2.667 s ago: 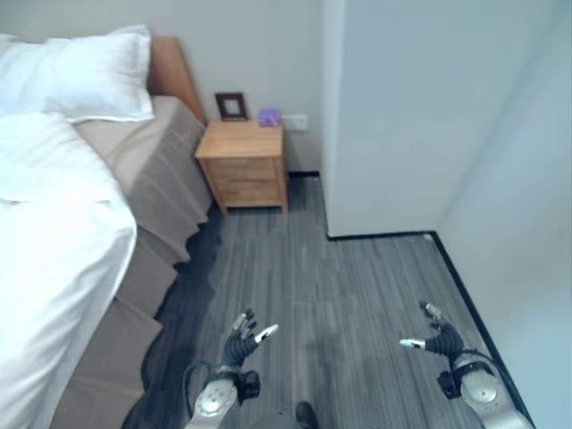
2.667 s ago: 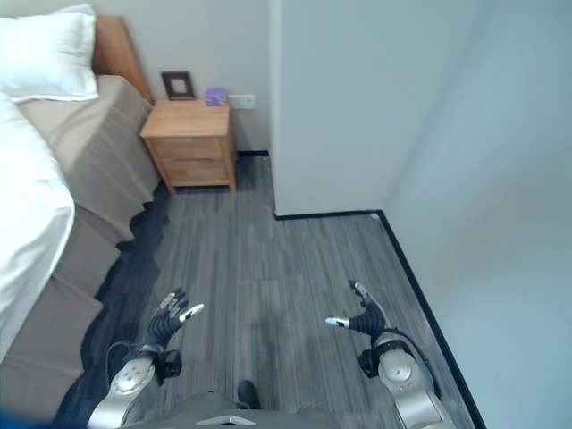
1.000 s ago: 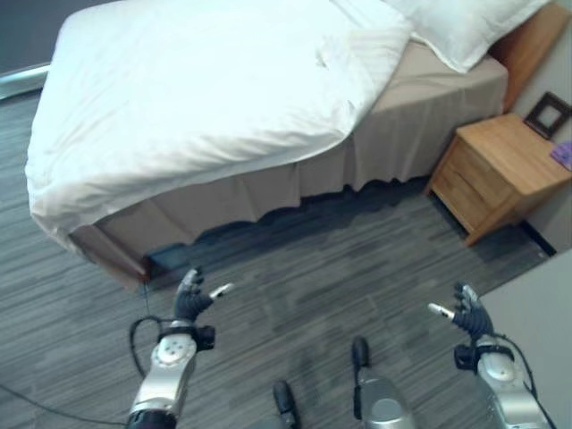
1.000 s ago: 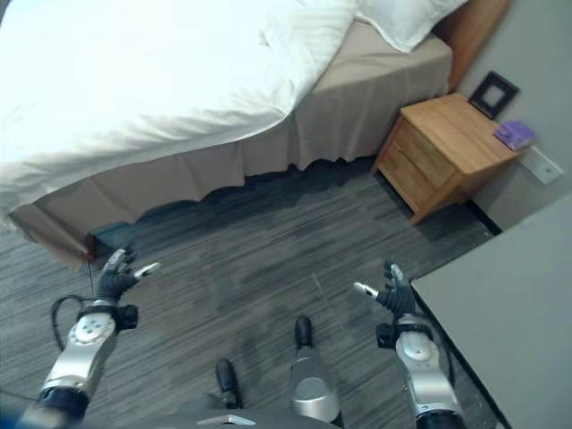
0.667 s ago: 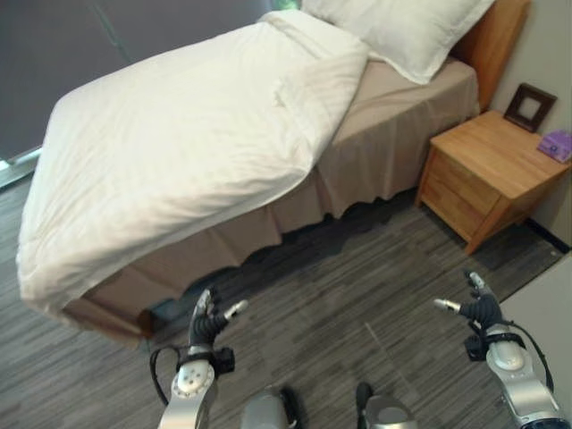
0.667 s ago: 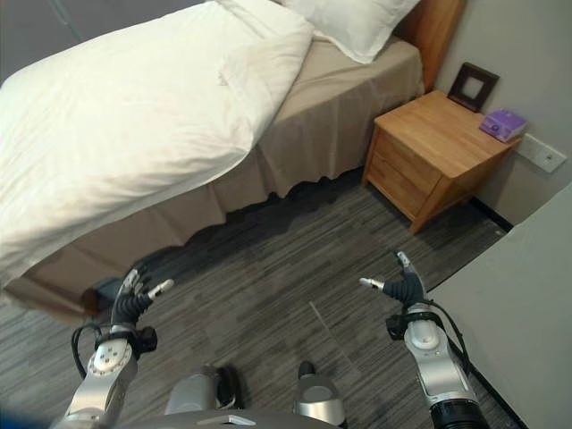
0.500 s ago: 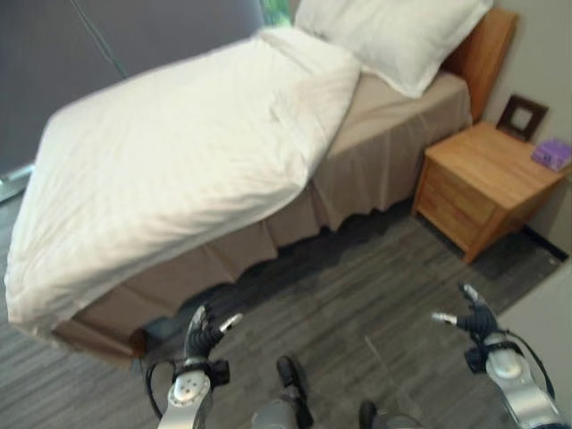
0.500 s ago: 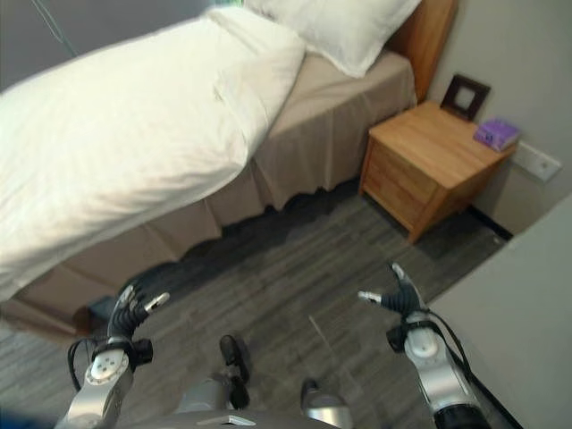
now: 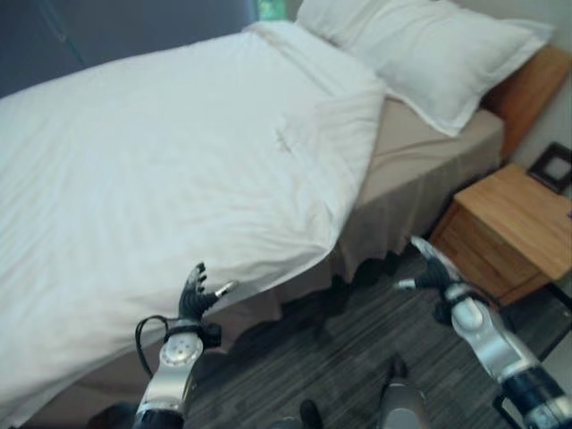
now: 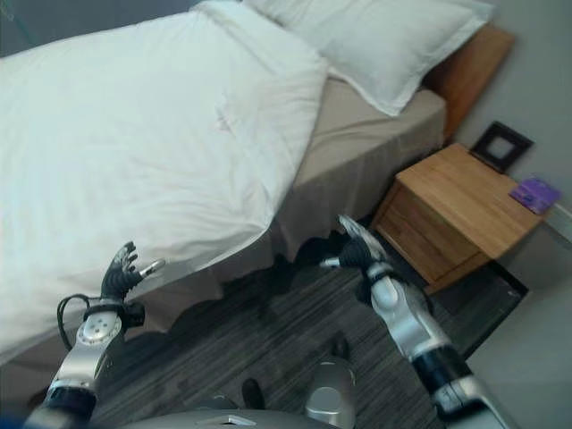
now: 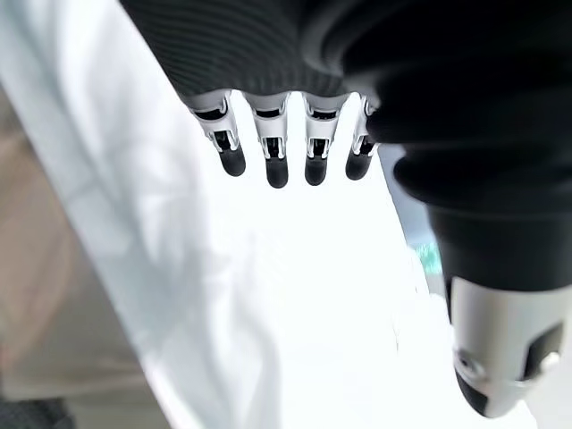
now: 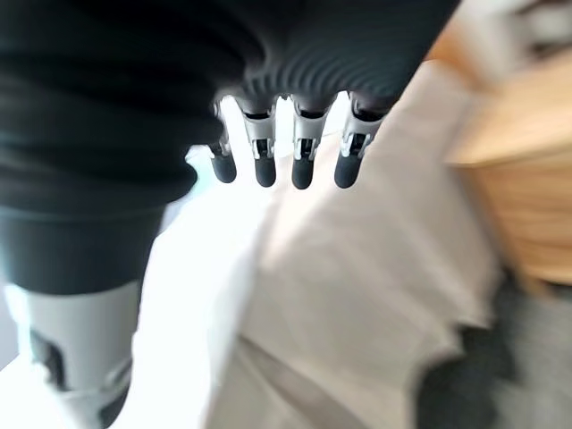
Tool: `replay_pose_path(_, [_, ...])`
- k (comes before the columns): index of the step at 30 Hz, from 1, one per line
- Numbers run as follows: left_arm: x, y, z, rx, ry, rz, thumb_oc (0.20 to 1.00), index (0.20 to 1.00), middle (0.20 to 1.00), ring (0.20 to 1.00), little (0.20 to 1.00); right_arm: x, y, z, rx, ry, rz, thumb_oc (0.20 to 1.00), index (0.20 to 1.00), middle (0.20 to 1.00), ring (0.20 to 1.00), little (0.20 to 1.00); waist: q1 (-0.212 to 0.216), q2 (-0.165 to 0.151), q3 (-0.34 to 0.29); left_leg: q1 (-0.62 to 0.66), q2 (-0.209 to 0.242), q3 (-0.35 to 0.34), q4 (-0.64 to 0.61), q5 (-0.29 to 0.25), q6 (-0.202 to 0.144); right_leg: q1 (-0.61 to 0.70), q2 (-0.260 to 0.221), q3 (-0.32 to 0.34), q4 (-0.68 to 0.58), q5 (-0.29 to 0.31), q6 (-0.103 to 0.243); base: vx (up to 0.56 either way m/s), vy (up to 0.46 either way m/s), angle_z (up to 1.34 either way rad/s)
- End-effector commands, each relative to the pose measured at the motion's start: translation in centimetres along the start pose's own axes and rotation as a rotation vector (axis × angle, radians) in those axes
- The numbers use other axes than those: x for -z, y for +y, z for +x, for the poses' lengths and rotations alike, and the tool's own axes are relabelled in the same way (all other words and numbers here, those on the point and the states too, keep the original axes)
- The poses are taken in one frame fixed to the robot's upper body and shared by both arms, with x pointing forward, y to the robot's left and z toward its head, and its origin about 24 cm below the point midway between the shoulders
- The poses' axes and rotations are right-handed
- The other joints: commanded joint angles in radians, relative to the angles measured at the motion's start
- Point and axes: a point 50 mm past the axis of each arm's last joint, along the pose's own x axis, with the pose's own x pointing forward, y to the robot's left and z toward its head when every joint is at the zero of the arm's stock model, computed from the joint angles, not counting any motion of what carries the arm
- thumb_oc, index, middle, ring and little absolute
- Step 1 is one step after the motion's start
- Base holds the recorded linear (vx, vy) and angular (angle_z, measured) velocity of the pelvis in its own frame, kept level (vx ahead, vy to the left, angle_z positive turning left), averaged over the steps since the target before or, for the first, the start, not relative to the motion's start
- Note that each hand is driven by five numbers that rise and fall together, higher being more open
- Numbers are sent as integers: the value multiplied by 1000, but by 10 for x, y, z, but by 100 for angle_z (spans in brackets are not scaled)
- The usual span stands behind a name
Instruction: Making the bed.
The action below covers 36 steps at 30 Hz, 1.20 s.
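A white duvet (image 9: 161,170) covers most of the bed and hangs over its near side, with its upper corner folded back short of the white pillow (image 9: 429,58). A strip of beige sheet (image 9: 420,147) lies bare below the pillow, above the beige bed skirt (image 10: 344,201). My left hand (image 9: 192,299) is open, held just in front of the duvet's hanging edge. My right hand (image 9: 429,273) is open too, raised near the bed skirt beside the nightstand. Both hold nothing. The left wrist view has the duvet's edge (image 11: 134,268) past the straight fingers (image 11: 273,165).
A wooden nightstand (image 10: 465,210) stands right of the bed, carrying a dark picture frame (image 10: 500,145) and a purple box (image 10: 534,193). A wooden headboard (image 9: 532,89) rises behind the pillow. Dark grey plank floor (image 10: 268,349) runs along the bed's near side.
The view has closed in on the bed, which now fills most of the picture. Both hands have come toward the bed's side, still open and holding nothing.
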Motion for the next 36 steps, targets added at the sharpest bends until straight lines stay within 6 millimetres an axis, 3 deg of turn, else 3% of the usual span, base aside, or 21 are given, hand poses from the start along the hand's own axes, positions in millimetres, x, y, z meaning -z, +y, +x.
replay_pose_path(1, [-21,19,-2,-84,-132,11,1000,1000,1000,1000,1000,-19,-27,20,135,-85,-88,1000,1000,1000,1000,1000,-20,-8,11,56,191,102,-8,31,-117,50,-4,48,-102,30,60,410,-359,59])
replay_pose_path(4, [-29,24,-2,-129,-180,-23,1000,1000,1000,1000,1000,-39,-38,31,165,-160,-171,1000,1000,1000,1000,1000,-22,-10,1,97,201,86,-1,2,-131,0,2,40,-98,47,59,299,-303,38])
replay_pose_path(7, [-53,20,5,-149,-281,-97,1000,1000,1000,1000,1000,-67,-51,46,194,-262,-239,1000,1000,1000,1000,1000,-26,-20,-22,131,204,40,35,-38,-143,40,-5,59,-83,79,38,315,-342,56])
replay_pose_path(10, [-65,10,12,-152,-319,-151,1000,1000,1000,1000,1000,-85,-53,57,204,-312,-283,1000,1000,1000,1000,1000,-27,13,-27,77,252,6,182,34,-173,90,16,29,-98,72,14,264,-320,29])
replay_pose_path(12, [-82,6,15,-151,-384,-199,1000,1000,1000,1000,1000,-85,-63,59,224,-315,-331,1000,1000,1000,1000,1000,-16,8,-15,6,304,10,365,125,-196,165,18,-9,-99,35,-21,317,-376,17])
replay_pose_path(14, [-96,-4,19,-134,-422,-226,1000,1000,1000,1000,1000,-77,-74,62,256,-274,-389,1000,1000,1000,1000,1000,-9,-13,2,-64,366,109,479,195,-203,239,12,-65,-102,-4,-50,341,-352,47])
replay_pose_path(15, [-97,-4,21,-129,-422,-230,1000,1000,1000,1000,1000,-72,-78,63,262,-249,-416,1000,1000,1000,1000,1000,-4,-19,3,-88,378,167,476,204,-201,263,8,-84,-102,-15,-53,489,-271,69])
replay_pose_path(16, [-96,-2,22,-126,-412,-222,1000,1000,1000,1000,1000,-61,-91,60,286,-209,-464,1000,1000,1000,1000,1000,9,-15,9,-138,348,247,403,159,-186,323,17,-102,-102,-43,-47,384,-136,53])
replay_pose_path(18, [-94,0,21,-128,-407,-212,1000,1000,1000,1000,1000,-59,-95,57,293,-204,-469,1000,1000,1000,1000,1000,11,-14,8,-149,317,270,358,154,-180,342,14,-107,-102,-49,-41,269,-8,40])
replay_pose_path(19, [-92,3,21,-139,-399,-190,1000,1000,1000,1000,1000,-58,-97,55,304,-200,-474,1000,1000,1000,1000,1000,8,5,-2,-144,319,318,271,132,-188,366,12,-128,-101,-63,-28,164,54,2])
replay_pose_path(20, [-91,2,21,-136,-394,-187,1000,1000,1000,1000,1000,-57,-97,54,301,-196,-477,1000,1000,1000,1000,1000,5,3,-1,-121,300,345,224,154,-172,371,5,-147,-102,-53,-22,117,112,-22])
replay_pose_path(22, [-86,2,17,-139,-378,-204,1000,1000,1000,1000,1000,-71,-95,52,308,-253,-497,1000,1000,1000,1000,1000,-11,22,-8,-43,244,321,109,141,-150,366,2,-159,-84,-38,-14,51,110,-17])
replay_pose_path(25, [-88,-5,16,-129,-380,-210,1000,1000,1000,1000,1000,-72,-83,52,308,-254,-469,1000,1000,1000,1000,1000,3,2,-27,2,204,286,46,117,-112,362,-30,-203,30,-36,-6,74,-10,-39])
replay_pose_path(26, [-96,-6,18,-117,-403,-209,1000,1000,1000,1000,1000,-78,-75,57,306,-265,-450,1000,1000,1000,1000,1000,14,-11,-12,27,188,259,8,103,-93,294,-55,-184,187,-1,19,73,-15,12])
replay_pose_path(27, [-97,-6,18,-118,-405,-209,1000,1000,1000,1000,1000,-79,-75,58,308,-267,-449,1000,1000,1000,1000,1000,15,-15,-12,25,184,260,8,102,-90,284,-62,-179,201,-7,21,25,-43,38])
replay_pose_path(28, [-102,-10,20,-101,-418,-219,1000,1000,1000,1000,1000,-81,-71,61,299,-260,-439,1000,1000,1000,1000,1000,14,-28,7,25,191,236,3,103,-85,225,-61,-132,272,18,45,-38,-73,60])
replay_pose_path(29, [-105,-12,22,-95,-423,-222,1000,1000,1000,1000,1000,-82,-70,65,304,-255,-430,1000,1000,1000,1000,1000,18,-38,10,18,193,222,-2,98,-82,194,-56,-80,292,2,52,-39,-155,77])
replay_pose_path(32, [-124,-29,32,-44,-453,-263,1000,1000,1000,1000,1000,-85,-72,73,314,-240,-406,1000,1000,1000,1000,1000,10,-54,7,-8,198,146,-10,95,-92,168,18,89,140,-49,19,5,-178,103])
replay_pose_path(33, [-126,-27,32,-31,-465,-268,1000,1000,1000,1000,1000,-86,-73,74,312,-239,-410,1000,1000,1000,1000,1000,9,-63,0,-13,193,122,-2,87,-93,195,14,132,95,-60,19,86,-173,205])
replay_pose_path(34, [-127,-21,30,-52,-476,-295,1000,1000,1000,1000,1000,-98,-75,76,328,-274,-409,1000,1000,1000,1000,1000,15,-68,-18,-13,196,120,-8,85,-97,206,0,140,42,-17,22,84,-130,209])
replay_pose_path(36, [-132,-18,29,-68,-498,-301,1000,1000,1000,1000,1000,-104,-74,77,329,-289,-404,1000,1000,1000,1000,1000,15,-70,-26,-13,198,125,-8,84,-99,216,-6,127,13,-5,24,61,-83,155])
